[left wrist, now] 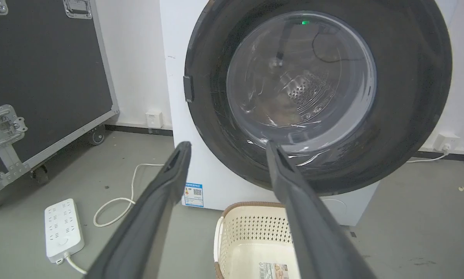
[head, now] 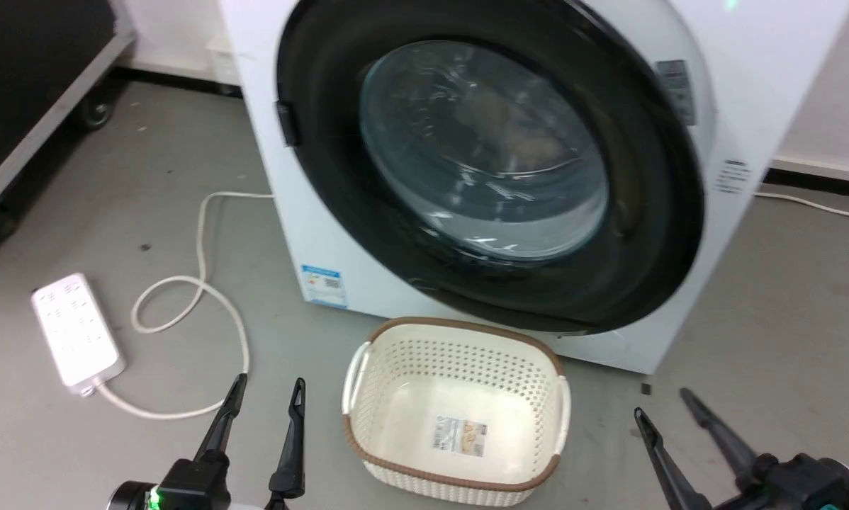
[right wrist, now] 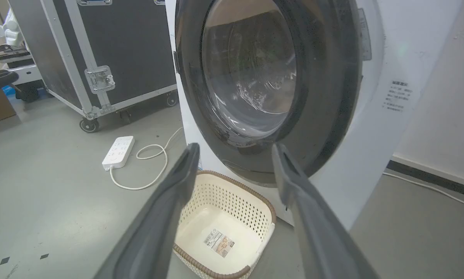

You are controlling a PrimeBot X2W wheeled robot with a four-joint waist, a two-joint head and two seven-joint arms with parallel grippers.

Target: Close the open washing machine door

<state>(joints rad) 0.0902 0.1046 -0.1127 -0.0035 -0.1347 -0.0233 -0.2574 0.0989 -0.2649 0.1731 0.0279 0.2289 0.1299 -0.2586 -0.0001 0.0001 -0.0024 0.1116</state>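
The washing machine door (head: 655,212) is a big glossy black ring around a bulging clear glass window. It stands ajar, swung out from the front of the white machine (head: 304,227), its hinge at the left edge. The left wrist view has the door (left wrist: 406,97) straight ahead; the right wrist view has the door (right wrist: 321,77) at an angle. My left gripper (head: 268,386) hangs open and empty at the lower left, well short of the machine. My right gripper (head: 662,404) is open and empty at the lower right. Neither touches the door.
A cream perforated laundry basket (head: 453,324) stands empty on the floor just before the machine, between my grippers. A white power strip (head: 77,329) and its looped cable (head: 205,283) lie to the left. A black wheeled flight case (left wrist: 42,69) stands further left.
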